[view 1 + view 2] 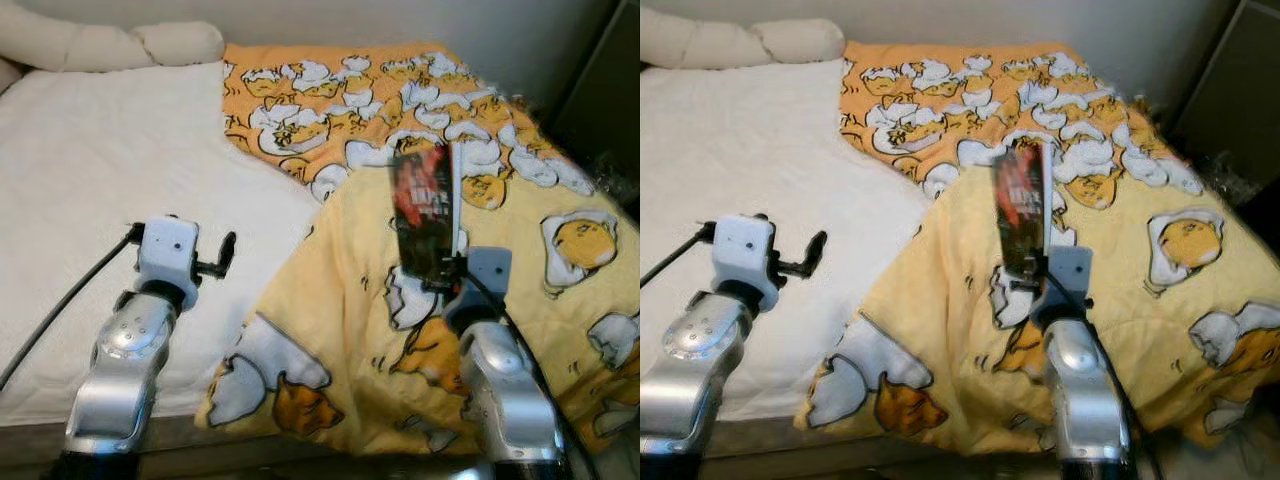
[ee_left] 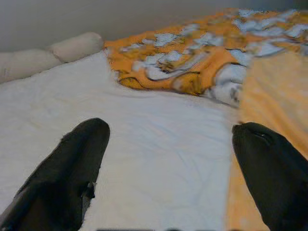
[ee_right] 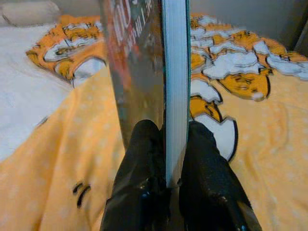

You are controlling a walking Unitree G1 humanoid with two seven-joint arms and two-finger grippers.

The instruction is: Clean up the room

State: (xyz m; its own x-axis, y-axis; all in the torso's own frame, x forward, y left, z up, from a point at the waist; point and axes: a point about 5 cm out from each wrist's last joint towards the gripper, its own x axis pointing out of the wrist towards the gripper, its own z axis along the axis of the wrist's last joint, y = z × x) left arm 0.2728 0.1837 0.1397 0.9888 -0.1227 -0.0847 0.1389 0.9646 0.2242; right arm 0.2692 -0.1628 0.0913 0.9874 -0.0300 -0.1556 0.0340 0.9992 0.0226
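Observation:
A dark book [image 1: 428,212] with red cover art stands upright above the yellow egg-print blanket [image 1: 360,340]. My right gripper [image 3: 168,139] is shut on its lower edge, with white page edges [image 3: 174,72] between the fingers. My left gripper [image 2: 168,159] hovers open over the white sheet [image 1: 110,190], beside the blanket's edge, holding nothing. On the far side of the bed the blanket lies spread flat, its orange side showing.
A cream bolster pillow [image 1: 110,45] lies along the wall at the head of the bed. A dark piece of furniture [image 1: 600,90] stands at the right. The bed's front edge [image 1: 180,430] runs below my arms.

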